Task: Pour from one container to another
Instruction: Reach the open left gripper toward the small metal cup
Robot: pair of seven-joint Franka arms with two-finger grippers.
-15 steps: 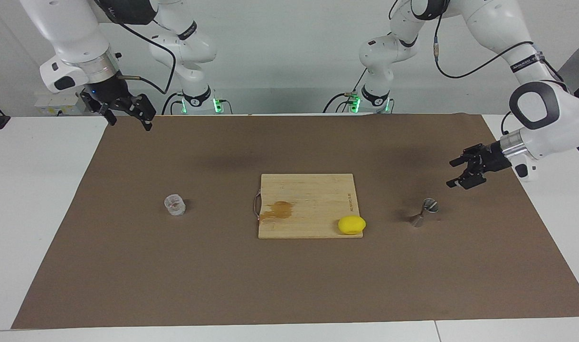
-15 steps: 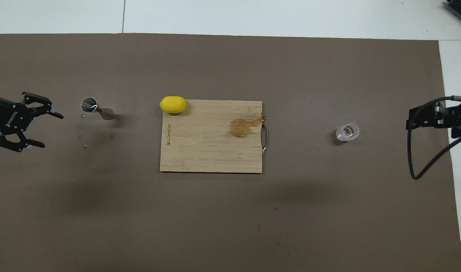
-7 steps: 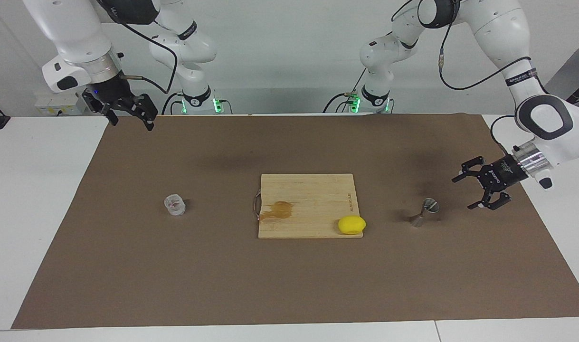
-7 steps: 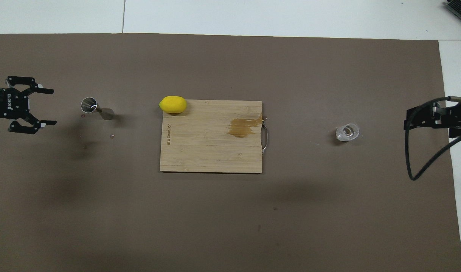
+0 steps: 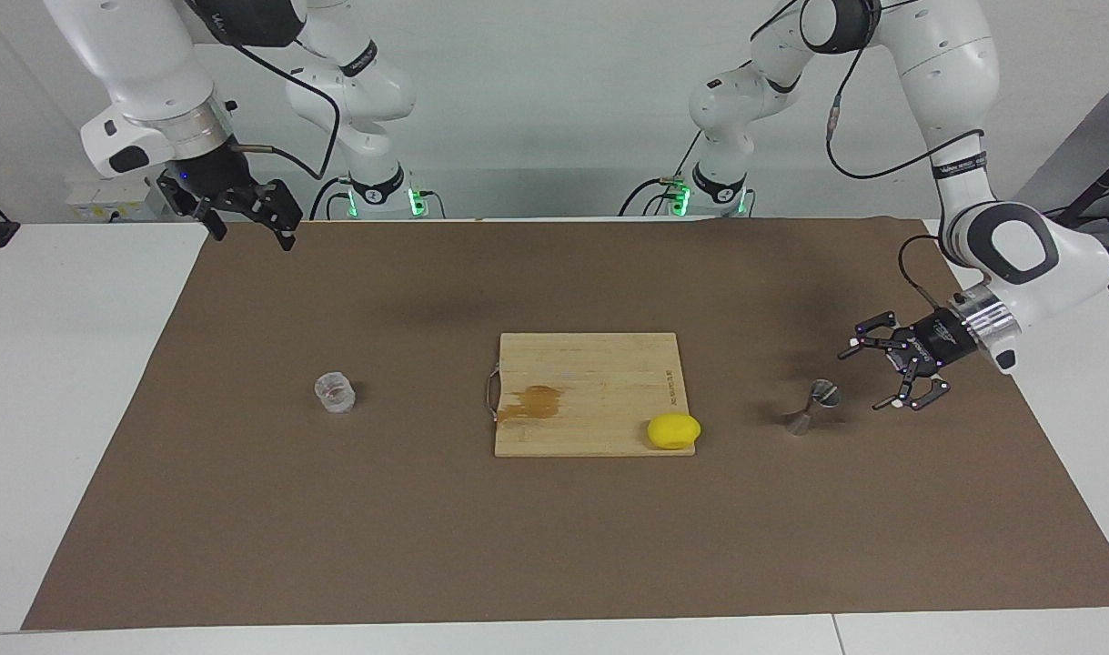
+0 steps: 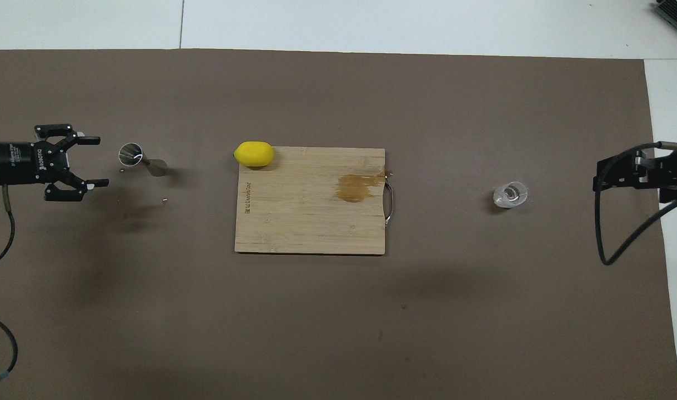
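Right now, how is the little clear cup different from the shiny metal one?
The clear cup is see-through and stubby; the metal jigger is silver and pinched at its waist. The cup stands toward the right arm's end, the jigger beside the open left gripper. Both are small and sit on the brown mat.

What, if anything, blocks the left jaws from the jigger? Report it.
Nothing visible. The left gripper, jaws open, hangs beside the jigger toward the left arm's end of the table, with only bare brown mat between them.
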